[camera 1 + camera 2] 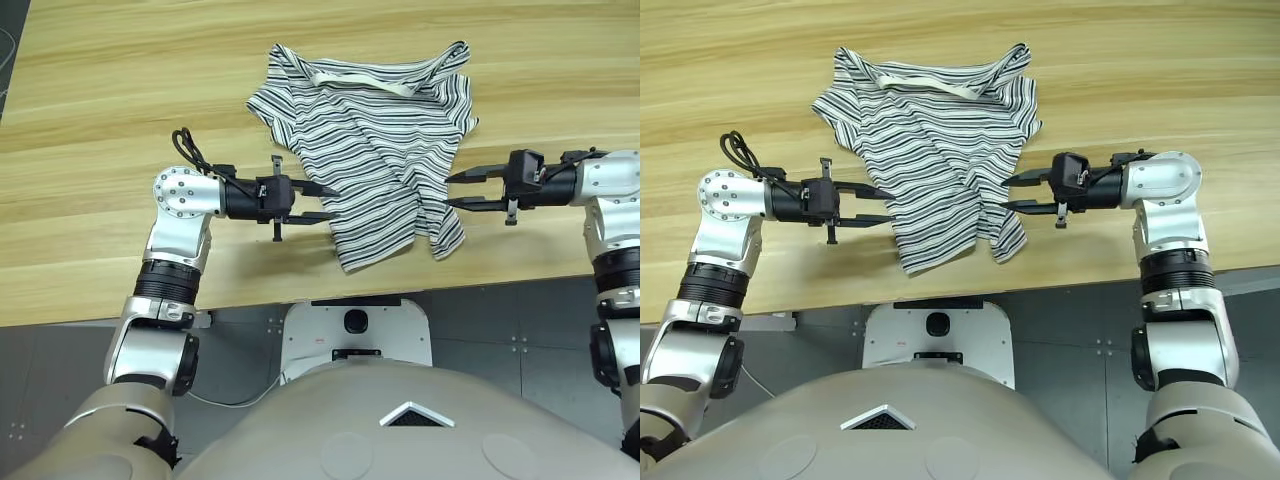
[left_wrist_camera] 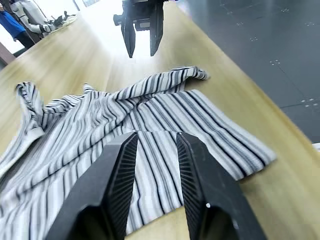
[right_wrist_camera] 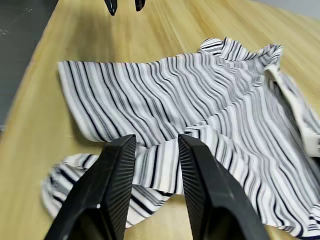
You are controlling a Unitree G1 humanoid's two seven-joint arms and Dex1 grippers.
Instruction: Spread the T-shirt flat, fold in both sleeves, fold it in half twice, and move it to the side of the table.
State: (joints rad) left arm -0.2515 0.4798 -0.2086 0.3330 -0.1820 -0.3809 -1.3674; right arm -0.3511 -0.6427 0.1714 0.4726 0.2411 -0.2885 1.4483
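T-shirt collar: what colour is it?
The collar is plain cream; left eye view shows it best.

Silver jointed arms (image 1: 178, 232), ribbed black jaws (looped cable (image 1: 188, 148)).

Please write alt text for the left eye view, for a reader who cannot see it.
A crumpled striped T-shirt lies on a wooden table. The left gripper and right gripper, both open, point at it from opposite sides.

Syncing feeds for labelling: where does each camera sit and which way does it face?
Left eye, right eye: head-mounted, looking down over both arms at the T-shirt on the table.
Left wrist: on the left arm, facing across the T-shirt toward the right gripper; own fingers foremost.
Right wrist: mirrored, facing the left gripper; own fingers foremost.
All share the T-shirt.
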